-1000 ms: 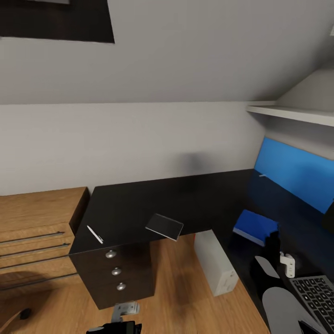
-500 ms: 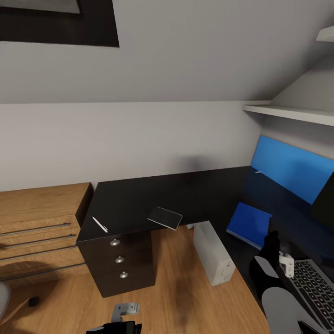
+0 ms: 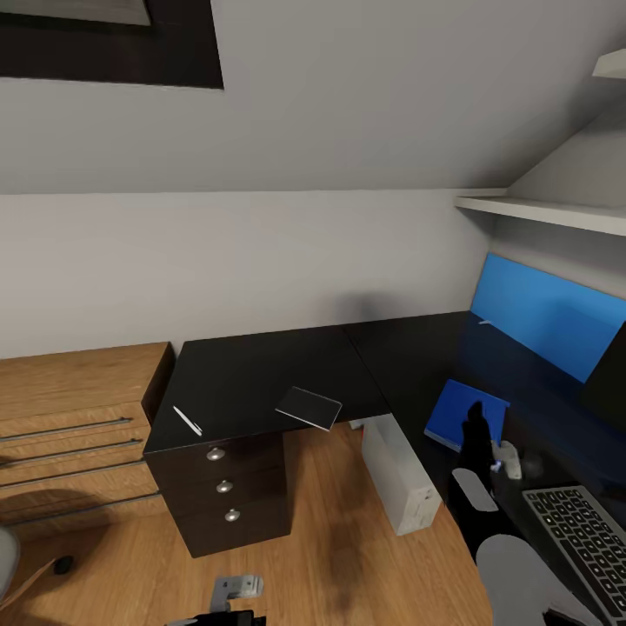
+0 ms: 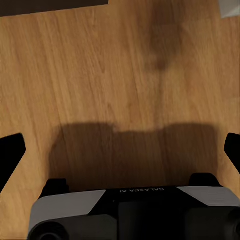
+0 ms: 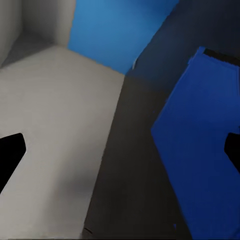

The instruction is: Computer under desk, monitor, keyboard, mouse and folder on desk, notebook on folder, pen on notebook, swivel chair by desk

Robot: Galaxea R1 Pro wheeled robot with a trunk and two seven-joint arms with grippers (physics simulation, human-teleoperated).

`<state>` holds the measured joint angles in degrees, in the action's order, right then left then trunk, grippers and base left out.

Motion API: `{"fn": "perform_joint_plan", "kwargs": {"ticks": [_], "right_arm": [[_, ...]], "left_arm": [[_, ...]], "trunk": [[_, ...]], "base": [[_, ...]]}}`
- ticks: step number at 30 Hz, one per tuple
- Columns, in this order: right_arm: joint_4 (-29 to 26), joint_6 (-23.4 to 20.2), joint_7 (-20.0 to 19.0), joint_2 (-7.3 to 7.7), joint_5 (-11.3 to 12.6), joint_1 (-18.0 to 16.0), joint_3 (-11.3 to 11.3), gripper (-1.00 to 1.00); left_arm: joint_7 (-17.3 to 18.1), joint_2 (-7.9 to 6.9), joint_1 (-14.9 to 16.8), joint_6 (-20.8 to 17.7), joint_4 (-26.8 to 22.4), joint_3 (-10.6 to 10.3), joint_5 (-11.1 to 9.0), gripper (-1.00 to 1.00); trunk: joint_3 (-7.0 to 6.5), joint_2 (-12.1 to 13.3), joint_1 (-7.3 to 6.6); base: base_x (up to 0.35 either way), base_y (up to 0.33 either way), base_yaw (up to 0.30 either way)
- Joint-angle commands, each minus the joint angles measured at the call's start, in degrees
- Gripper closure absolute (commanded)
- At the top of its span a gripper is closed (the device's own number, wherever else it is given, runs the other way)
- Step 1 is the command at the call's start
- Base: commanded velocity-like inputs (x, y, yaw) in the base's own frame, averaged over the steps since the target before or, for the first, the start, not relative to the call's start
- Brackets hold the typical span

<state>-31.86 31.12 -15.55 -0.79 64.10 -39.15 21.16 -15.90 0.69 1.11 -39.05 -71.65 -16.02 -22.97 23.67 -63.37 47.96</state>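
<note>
Grey walls and a sloped ceiling frame the L-shaped black desk (image 3: pixel 261 374), which stands on a wood floor (image 3: pixel 339 556) beside a low light-wood cabinet (image 3: pixel 69 417). At the far right of the desk the right gripper (image 3: pixel 476 416) hovers over the near edge of the blue folder (image 3: pixel 465 413), which lies flat on the desktop; in the right wrist view its two dark fingers (image 5: pixel 10 152) sit wide apart at the frame's edges with nothing between them, the folder (image 5: pixel 205 150) just ahead. The keyboard (image 3: pixel 578 548) rests on the desk behind that gripper, nearer the robot. The grey computer tower (image 3: pixel 400 478) stands on the floor under the desk, near the right gripper's left. Well away on the desk's left wing lie a dark notebook (image 3: pixel 309 407) and a white pen (image 3: pixel 187 421), above three drawers. The left gripper (image 4: pixel 120 150) hangs low over bare floor, its fingers likewise spread and empty.
</note>
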Motion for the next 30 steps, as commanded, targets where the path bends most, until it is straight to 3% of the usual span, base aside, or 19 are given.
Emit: {"fn": "perform_joint_plan", "kwargs": {"ticks": [1,3,4,7,8,12,15,17,19,20,23,30], "right_arm": [[-0.74,-0.06,-0.63,-0.47,0.57,0.27,-0.36,-1.0],[-2.4,-0.08,-0.75,-1.36,0.32,1.2,-1.74,-1.0],[-3.38,-0.1,-0.8,-1.85,0.03,2.07,-3.59,-1.0],[-3.74,-0.32,-0.75,-2.15,-0.08,2.62,-6.52,-1.0],[-3.7,-1.43,-0.68,-2.3,-0.11,2.9,-9.49,-1.0],[-3.14,-5.16,-0.61,-2.39,-0.11,3.08,-12.83,-1.0],[-2.42,-11.64,-0.55,-2.34,-0.15,3.15,-15.28,-1.0],[-1.98,-22.86,0.23,-2.16,-0.28,3.18,-17.61,-1.0],[-1.95,-33.39,1.96,-2.07,-0.34,3.2,-18.64,-1.0],[-2.04,-34.96,2.2,-2.1,-0.27,3.2,-18.7,-1.0],[-2.13,-37.2,2.48,-2.35,-0.04,3.2,-18.8,-1.0],[-1.85,-38.0,2.58,-2.93,0.65,3.2,-18.96,-1.0]], "left_arm": [[-0.52,-0.01,0.03,-0.15,0.01,-0.08,-0.6,-1.0],[-0.48,0.0,0.03,-0.15,0.17,-0.09,-0.56,-1.0],[-0.47,0.01,0.03,-0.07,0.24,-0.12,-0.53,-1.0],[-0.46,0.01,0.03,0.11,0.3,-0.14,-0.5,-1.0],[-0.45,0.01,0.03,0.24,0.29,-0.11,-0.42,-1.0],[-0.45,0.01,0.03,0.54,0.29,-0.08,-0.39,-1.0],[-0.45,0.01,0.03,1.31,0.28,-0.07,-0.37,-1.0],[-0.45,0.01,0.03,2.97,0.25,-0.07,-0.36,-1.0],[-0.46,0.01,0.03,4.87,0.22,-0.11,-0.35,-1.0],[-0.46,0.01,0.03,5.15,0.21,-0.13,-0.36,-1.0],[-0.45,0.01,0.03,5.55,0.2,-0.21,-0.35,-1.0],[-0.46,0.01,0.03,5.65,0.2,-0.19,-0.38,-1.0]], "trunk": [[0.06,-0.04,0.0],[0.06,-0.04,0.0],[0.06,-0.04,0.0],[0.06,-0.04,0.0],[0.06,-0.04,0.0],[0.06,-0.04,0.0],[0.06,-0.04,0.0],[0.06,-0.04,0.0],[0.06,-0.04,0.0],[0.06,-0.04,0.0],[0.06,-0.04,0.0],[0.06,-0.04,0.0]], "base": [[0.0,0.0,0.0],[0.0,0.0,0.0],[0.0,0.0,0.0],[0.0,0.0,0.0],[0.0,0.0,0.0],[0.0,0.0,0.0],[0.0,0.0,0.0],[0.0,0.0,0.0],[0.0,0.0,0.0],[0.0,0.0,0.0],[0.0,0.0,0.0],[0.0,0.0,0.0]]}}
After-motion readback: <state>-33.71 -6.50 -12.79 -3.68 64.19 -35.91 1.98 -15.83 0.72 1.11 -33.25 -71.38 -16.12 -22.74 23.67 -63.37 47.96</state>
